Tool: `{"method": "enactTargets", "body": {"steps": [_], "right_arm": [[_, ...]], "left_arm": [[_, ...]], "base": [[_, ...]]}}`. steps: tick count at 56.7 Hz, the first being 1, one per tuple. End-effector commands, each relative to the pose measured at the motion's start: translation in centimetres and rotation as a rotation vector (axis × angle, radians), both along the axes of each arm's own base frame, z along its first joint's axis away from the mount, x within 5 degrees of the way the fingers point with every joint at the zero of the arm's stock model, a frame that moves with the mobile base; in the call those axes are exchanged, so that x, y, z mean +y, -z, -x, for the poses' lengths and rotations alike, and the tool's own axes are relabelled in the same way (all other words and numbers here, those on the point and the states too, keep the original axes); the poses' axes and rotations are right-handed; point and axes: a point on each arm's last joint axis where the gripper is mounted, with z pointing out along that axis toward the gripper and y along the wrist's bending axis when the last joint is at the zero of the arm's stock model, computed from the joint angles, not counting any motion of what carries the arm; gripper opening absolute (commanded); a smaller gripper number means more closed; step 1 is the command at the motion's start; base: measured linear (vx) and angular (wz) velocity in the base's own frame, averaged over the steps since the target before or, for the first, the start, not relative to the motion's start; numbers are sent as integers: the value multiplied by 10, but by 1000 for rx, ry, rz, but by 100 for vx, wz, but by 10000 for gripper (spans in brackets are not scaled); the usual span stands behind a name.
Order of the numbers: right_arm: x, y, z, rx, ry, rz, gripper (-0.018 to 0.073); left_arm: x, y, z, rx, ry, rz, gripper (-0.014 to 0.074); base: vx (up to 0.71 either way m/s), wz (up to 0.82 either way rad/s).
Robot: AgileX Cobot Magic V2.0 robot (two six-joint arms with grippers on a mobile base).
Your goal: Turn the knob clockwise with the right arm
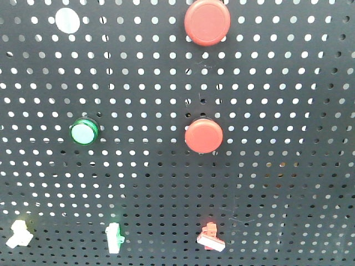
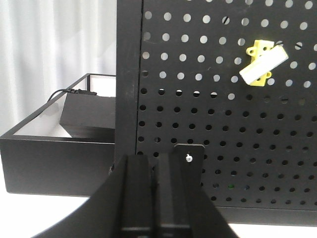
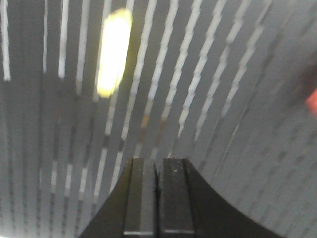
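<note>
Right gripper point(image 3: 157, 198) pressed together, blurred yellow knob point(image 3: 113, 52) well above-left, apart.

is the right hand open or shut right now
Shut: in the right wrist view the right hand has its two fingers pressed together, with nothing between them.
</note>
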Motion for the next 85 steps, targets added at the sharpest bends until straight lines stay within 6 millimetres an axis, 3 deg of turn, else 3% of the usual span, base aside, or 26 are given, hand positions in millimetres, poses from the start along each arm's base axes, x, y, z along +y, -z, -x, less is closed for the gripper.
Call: {"method": "enactTargets", "body": {"steps": [1,13,24,34,49,61,85], "right_arm": [[1,-12,-3,-85,-13,25,-12],[6,3,-2,-107,-54,-52,-12],[12,59,-2,-180,-107,-218,-12],[1,111,-1,-163,103,-345,-12],[-6,165,0,-164,245,-472,-12],[-7,165,0,-151,250,-342,-10],[-7,165,0,-149,250,-359,-9]], "left_arm": [[1,-3,0,-68,-11,17,-6],[1,-3,0,-68,-11,17,-6],[1,-3,0,-68,-11,17,-6],[1,-3,0,-68,-11,17,-6],[1,-3,0,-68,-11,17,-6],[1,-3,0,-68,-11,17,-6],[1,-3,0,-68,-11,17,-6]], "base": [[0,0],[0,0],[0,0],[0,0],[0,0],[0,0],[0,0]]}}
